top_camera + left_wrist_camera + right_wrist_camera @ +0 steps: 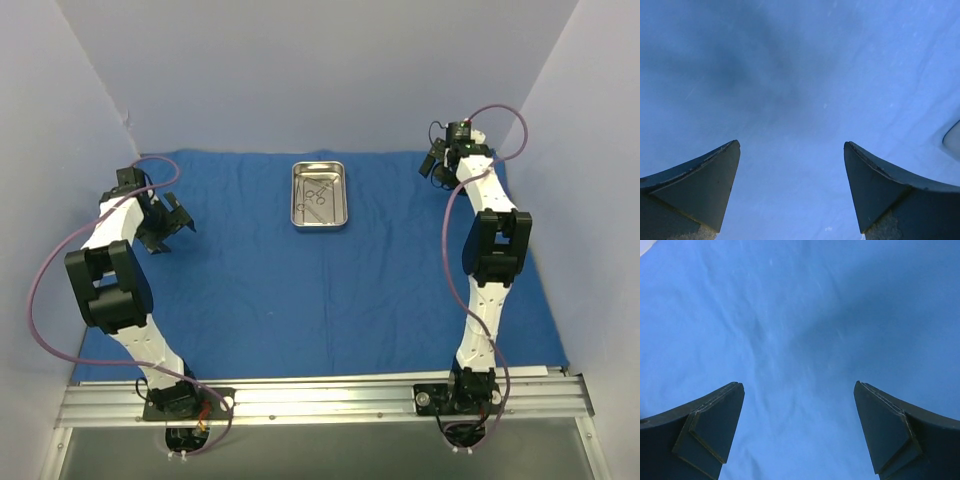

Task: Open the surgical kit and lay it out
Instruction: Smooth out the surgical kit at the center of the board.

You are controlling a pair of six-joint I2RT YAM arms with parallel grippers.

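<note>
The blue cloth wrap (330, 290) lies spread flat over the table. On it, at the back middle, stands the shiny steel tray (319, 195), with thin metal instruments (316, 197) lying inside. My left gripper (178, 226) hangs open above the cloth's left side, well left of the tray; its wrist view shows only blue cloth (800, 90) between the wide jaws (792, 145), plus a pale sliver of the tray (953, 140) at the right edge. My right gripper (434, 160) is open over the cloth's far right corner, with bare cloth (790, 330) between its fingers (799, 384).
Pale blue walls close in the table on the left, back and right. A metal rail (320, 395) carrying both arm bases runs along the near edge. Purple cables loop off each arm.
</note>
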